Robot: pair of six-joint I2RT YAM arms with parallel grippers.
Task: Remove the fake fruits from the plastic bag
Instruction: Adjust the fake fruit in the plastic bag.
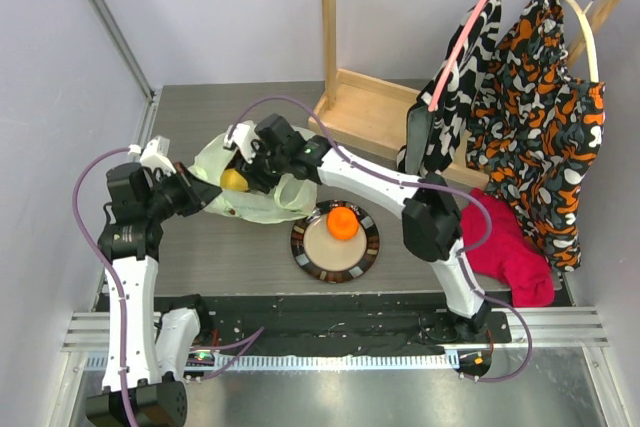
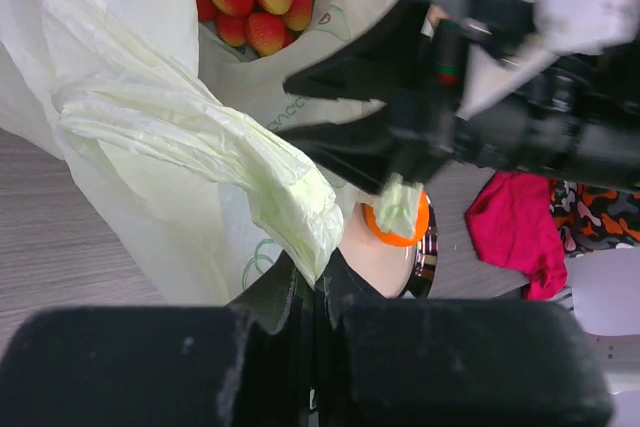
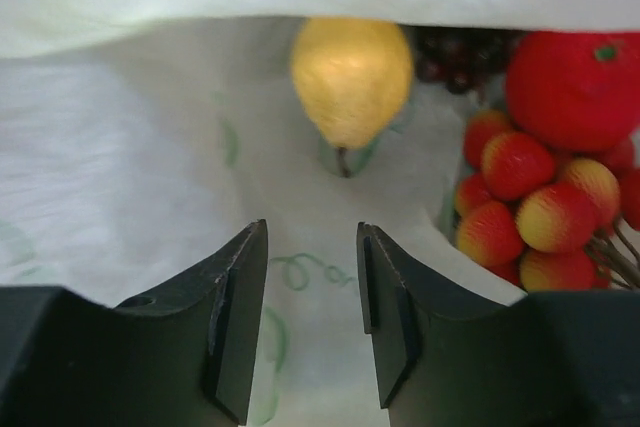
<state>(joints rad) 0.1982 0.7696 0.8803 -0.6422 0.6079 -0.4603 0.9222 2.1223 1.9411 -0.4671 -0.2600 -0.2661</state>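
While jaws gape, pear (image 3: pixel 352 80) lies (beyond).

Note for you: left arm (image 1: pixel 135 307) and right arm (image 1: pixel 372 179) share one build, white links and black joint housings. A lilac cable (image 1: pixel 77 197) loops along each. You get a small green light (image 1: pixel 312 150) by the right wrist. Right gripper (image 3: pixel 311 237) fingers (image 3: pixel 235 327): matte black wedges.

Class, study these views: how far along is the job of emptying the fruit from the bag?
Done: one orange sits on the plate. In hand: the left pincer pinches the bag at its edge, while the right pincer, jaws apart and empty, faces the pear inside. Left: pear, red apple, berries and grapes all lie in the bag.
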